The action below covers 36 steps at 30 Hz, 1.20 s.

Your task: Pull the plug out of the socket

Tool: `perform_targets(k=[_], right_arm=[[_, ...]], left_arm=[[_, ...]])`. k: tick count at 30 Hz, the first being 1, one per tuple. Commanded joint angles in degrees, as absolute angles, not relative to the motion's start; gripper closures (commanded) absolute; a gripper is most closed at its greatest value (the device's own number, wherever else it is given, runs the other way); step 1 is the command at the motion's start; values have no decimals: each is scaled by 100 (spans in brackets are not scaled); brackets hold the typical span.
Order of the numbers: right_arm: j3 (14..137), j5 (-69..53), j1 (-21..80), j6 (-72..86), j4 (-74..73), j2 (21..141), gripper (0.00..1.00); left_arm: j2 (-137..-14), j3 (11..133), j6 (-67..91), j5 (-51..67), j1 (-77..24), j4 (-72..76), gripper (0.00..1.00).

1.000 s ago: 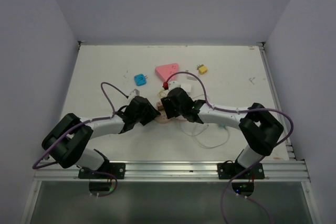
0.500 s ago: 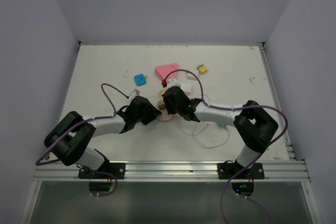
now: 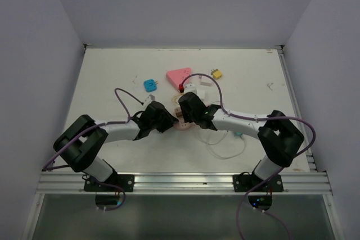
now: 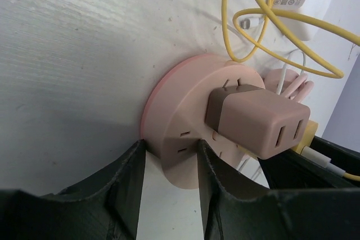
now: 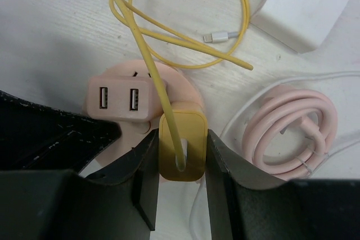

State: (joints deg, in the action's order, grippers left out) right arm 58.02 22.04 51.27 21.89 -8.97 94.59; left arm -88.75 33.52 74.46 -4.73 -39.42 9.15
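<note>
Two robot arms reach inward and meet over a round pink socket (image 3: pixel 184 125) near the middle of a white table (image 3: pixel 112 82).

From the right wrist, we see the right gripper (image 5: pixel 181 161) clamped on a yellow plug (image 5: pixel 191 155), one black finger flat against each side. The plug sits against the socket's face, just beside a pale pink plug (image 5: pixel 118 99) with two slots. A yellow cable (image 5: pixel 140 32) runs from the yellow plug and loops over the table beyond the socket.

From the left wrist, the left gripper (image 4: pixel 170 161) straddles the socket's near edge, its fingers (image 4: pixel 126 189) close against the pink body on either side. They appear to be pressing on it.

A white charger (image 5: pixel 301 7) lies beyond the socket, and a coiled pink cable (image 5: pixel 292 133) lies to its right. Farther back on the table rest a small blue block (image 3: pixel 149 85), a pink triangle (image 3: pixel 178 75) and a small yellow piece (image 3: pixel 216 73).
</note>
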Motion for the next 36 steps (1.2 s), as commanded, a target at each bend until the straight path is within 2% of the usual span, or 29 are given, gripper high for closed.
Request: perform_targets(k=[1, 9, 13, 20, 27, 29, 32, 36], right_arm=[[6161, 2188, 5238, 2654, -334, 8746, 100], [6196, 2426, 5256, 2804, -246, 8640, 100], [6275, 2680, 5440, 2593, -184, 8964, 100], [6258, 3295, 5853, 2452, -333, 9465, 100], [6074, 3814, 5854, 2408, -633, 9264, 100], [5881, 3588, 5757, 2425, -398, 9045, 100], [5635, 2560, 5520, 2723, -28, 8614, 100], [5976, 1777, 5467, 2874, 53, 8411, 100]], left_arm=[[-9623, 3050, 7260, -1046, -4060, -1072, 64], [-10037, 3498, 7277, -1213, -4280, -1468, 65], [-10143, 3709, 7286, -1266, -4324, -1722, 67], [-9967, 3595, 7321, -1266, -4342, -1635, 67], [-9949, 3577, 7330, -1266, -4342, -1617, 68], [-9949, 3568, 7339, -1274, -4342, -1608, 68], [-9923, 3542, 7348, -1274, -4342, -1617, 68], [-9844, 3489, 7383, -1283, -4342, -1608, 68]])
